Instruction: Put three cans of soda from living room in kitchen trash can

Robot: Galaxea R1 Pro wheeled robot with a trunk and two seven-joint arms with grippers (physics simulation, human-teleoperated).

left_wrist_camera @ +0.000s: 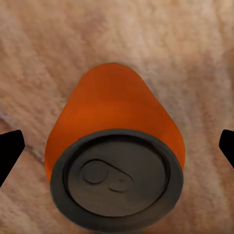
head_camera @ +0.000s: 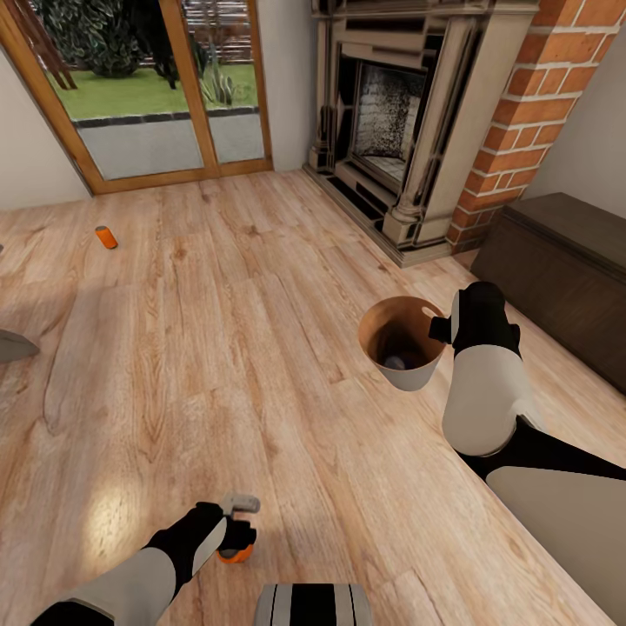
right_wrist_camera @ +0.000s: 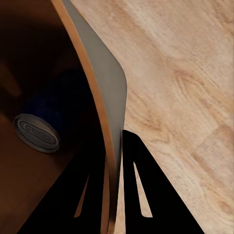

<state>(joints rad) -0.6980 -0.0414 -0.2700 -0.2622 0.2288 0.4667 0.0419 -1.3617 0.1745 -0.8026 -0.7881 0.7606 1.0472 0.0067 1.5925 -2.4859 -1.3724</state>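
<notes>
- Overhead, from the head view: the trash can [head_camera: 402, 345] hangs by its rim from the right gripper [head_camera: 442, 329], just beside the fireplace [head_camera: 409, 122]; one soda can [head_camera: 106, 236] lies well apart, near the glass doors [head_camera: 143, 96]; bare floor [head_camera: 261, 348] between leaves free room.
- Left wrist view: the left gripper [left_wrist_camera: 117, 146] stands open astride an upright orange can [left_wrist_camera: 115, 161]; judged light, rigid, slick; grip mid-wall.
- Right wrist view: fingers [right_wrist_camera: 141, 190] clamp the thin bin wall [right_wrist_camera: 105, 97]; a can end [right_wrist_camera: 36, 132] rests inside.
</notes>
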